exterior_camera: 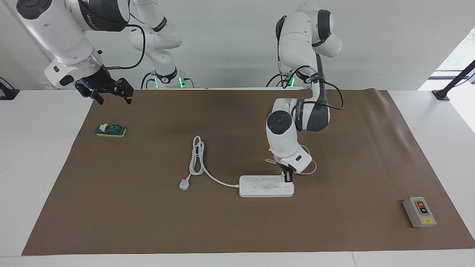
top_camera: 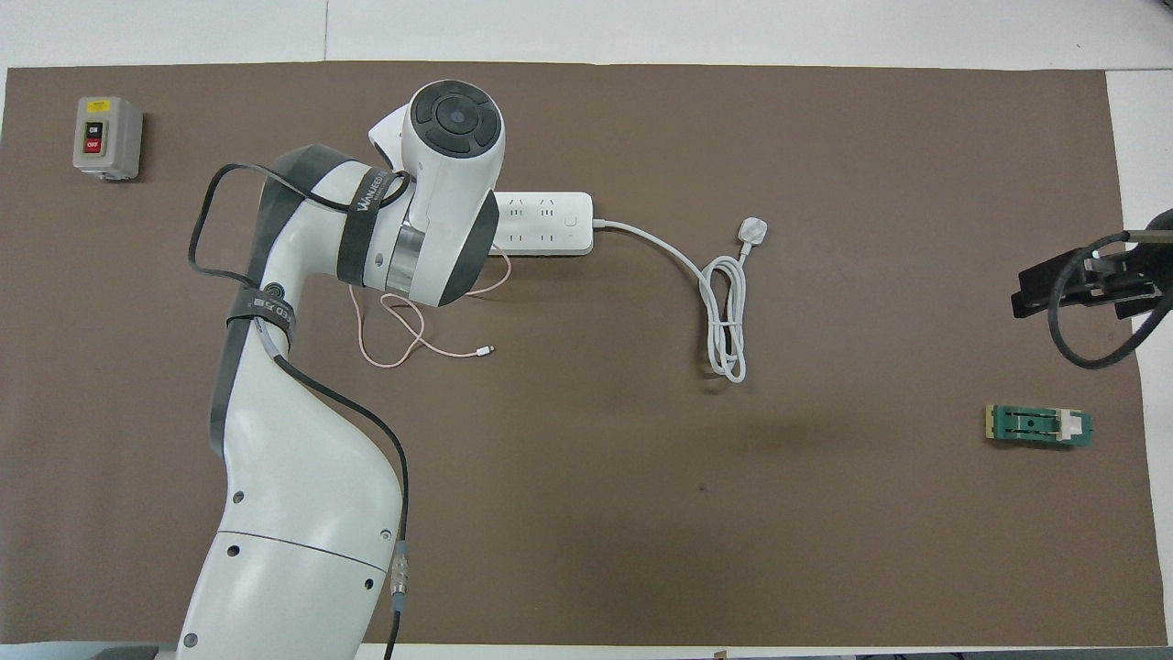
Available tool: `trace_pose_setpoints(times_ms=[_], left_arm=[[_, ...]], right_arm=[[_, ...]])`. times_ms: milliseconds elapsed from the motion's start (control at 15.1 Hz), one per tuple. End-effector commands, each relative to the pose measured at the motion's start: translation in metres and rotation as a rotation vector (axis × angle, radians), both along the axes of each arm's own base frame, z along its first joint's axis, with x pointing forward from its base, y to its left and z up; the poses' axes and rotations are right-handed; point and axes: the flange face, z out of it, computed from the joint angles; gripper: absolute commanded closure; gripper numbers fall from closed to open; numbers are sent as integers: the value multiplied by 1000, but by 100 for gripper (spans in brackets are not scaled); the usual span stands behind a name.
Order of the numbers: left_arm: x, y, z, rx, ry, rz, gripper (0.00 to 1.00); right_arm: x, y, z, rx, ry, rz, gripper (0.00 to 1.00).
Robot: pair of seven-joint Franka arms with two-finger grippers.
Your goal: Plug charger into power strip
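While the right arm waits raised over its own end of the table, the right gripper (exterior_camera: 110,93) hangs with its fingers spread wide and nothing between them, above the edge of the brown mat (exterior_camera: 237,230). Just nearer the robots than that gripper, a small green and yellow block (exterior_camera: 111,130) lies flat on the mat.

Farther out, toward the middle, the thick white cord (top_camera: 724,302) lies in a narrow loop, its white round plug (exterior_camera: 184,184) resting on the mat at the loop's outer end. The thin pink cable (top_camera: 389,335) curls on the mat on the robots' side of the power strip, ending in a white tip (top_camera: 486,349) that lies free on the mat.

The power strip (exterior_camera: 265,189) lies flat, long side across the table, its cord leaving from the end toward the right arm. The left arm reaches out and bends down over the strip's other end, hiding that end from above. The left gripper (exterior_camera: 288,178) points straight down, its fingers closed tight on the charger (exterior_camera: 284,177), a small pink block held at the strip's socket face, at the row nearer the robots. Whether the prongs are seated cannot be told.

Farthest out, at the left arm's end of the table, a grey box (exterior_camera: 419,212) with red and black buttons sits near the mat's corner.
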Motion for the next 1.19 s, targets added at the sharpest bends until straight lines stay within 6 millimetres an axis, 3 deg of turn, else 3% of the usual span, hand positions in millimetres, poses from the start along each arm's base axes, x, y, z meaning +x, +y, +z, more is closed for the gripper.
trace_pose_setpoints(times_ms=[0,66,265,530,796,928,1127], left_arm=[[-3,-11,-1,-35,12,-66,20],[-2,-5,11,-46,14,-78,0],[1,24,46,-107,79,-113,0],[5,72,117,-162,68,-205,0],[11,144,168,-165,89,-436,0],[9,191,207,-152,75,-636,0],[6,260,235,-119,93,-824,0]], right_arm=[[-3,-1,1,6,8,2,0],[-3,-1,1,6,8,2,0],[-3,-1,1,6,8,3,0],[-3,-1,1,6,8,3,0],[-3,-1,1,7,9,2,0],[-3,-1,1,7,9,3,0],[-3,-1,1,7,9,3,0]])
